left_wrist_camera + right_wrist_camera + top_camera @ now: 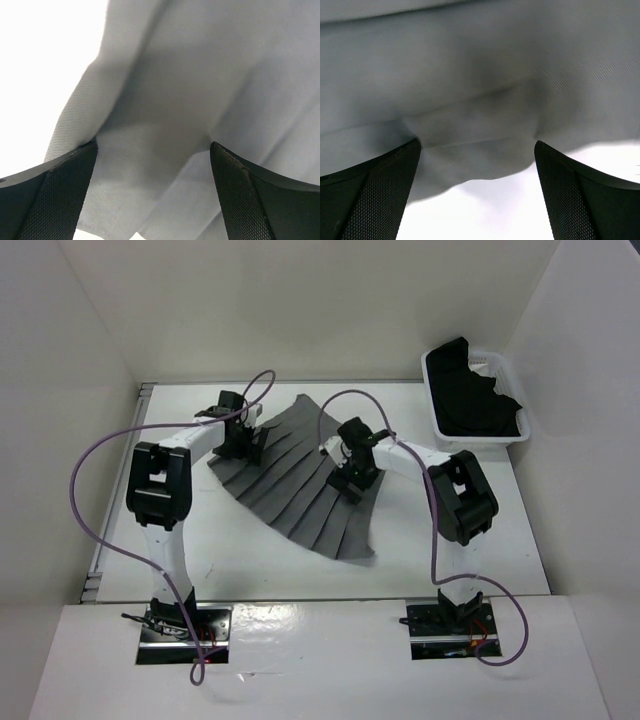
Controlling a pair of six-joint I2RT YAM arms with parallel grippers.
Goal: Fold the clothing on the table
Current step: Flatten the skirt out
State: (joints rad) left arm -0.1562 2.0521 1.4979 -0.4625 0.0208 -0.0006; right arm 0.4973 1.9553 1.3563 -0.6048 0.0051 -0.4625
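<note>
The clothing [290,495], a medium-grey pleated skirt, lies fanned out on the white table [450,540], its hem toward the near edge. My left gripper [242,450] is down on the skirt's upper left part, open, its jaws set wide with cloth [175,100] bunched between them [153,145]. My right gripper [351,480] rests on the skirt's right side, also open. In the right wrist view its fingers straddle the cloth edge [470,75] at the gripper [477,142], with bare table [495,210] below. Neither pair of jaws is closed on the fabric.
A white plastic bin [436,410] holding a black garment [475,395] stands at the back right. White walls enclose the table. Purple cables loop from both arms.
</note>
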